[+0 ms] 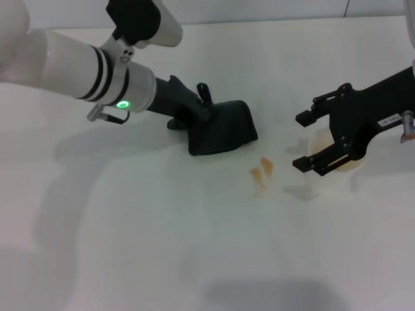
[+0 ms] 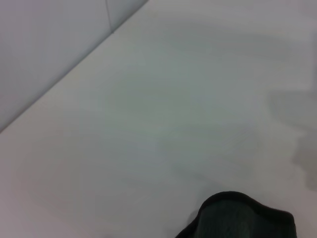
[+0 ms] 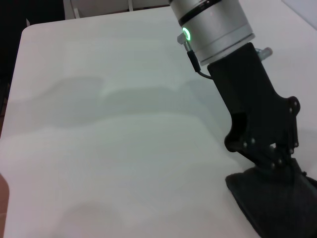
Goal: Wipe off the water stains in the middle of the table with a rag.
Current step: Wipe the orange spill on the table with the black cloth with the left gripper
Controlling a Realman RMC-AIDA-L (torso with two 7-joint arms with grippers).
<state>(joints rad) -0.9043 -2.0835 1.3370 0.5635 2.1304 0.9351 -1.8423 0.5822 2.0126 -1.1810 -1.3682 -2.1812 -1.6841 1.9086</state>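
Note:
The black rag (image 1: pixel 224 129) lies bunched on the white table (image 1: pixel 162 227), left of and a little behind the water stains (image 1: pixel 262 172), a small orange-brown blot. My left gripper (image 1: pixel 206 120) comes in from the left and is shut on the rag's back edge, holding it a little above the table. A gap of bare table separates the rag from the stains. The rag's edge (image 2: pixel 242 218) shows in the left wrist view. The right wrist view shows the left gripper (image 3: pixel 262 144) above the rag (image 3: pixel 277 198). My right gripper (image 1: pixel 305 140) hovers open, right of the stains.
A white paper cup (image 1: pixel 319 138) stands under and between the right gripper's fingers, close to the right of the stains. The table's far edge (image 1: pixel 259 24) meets a grey wall.

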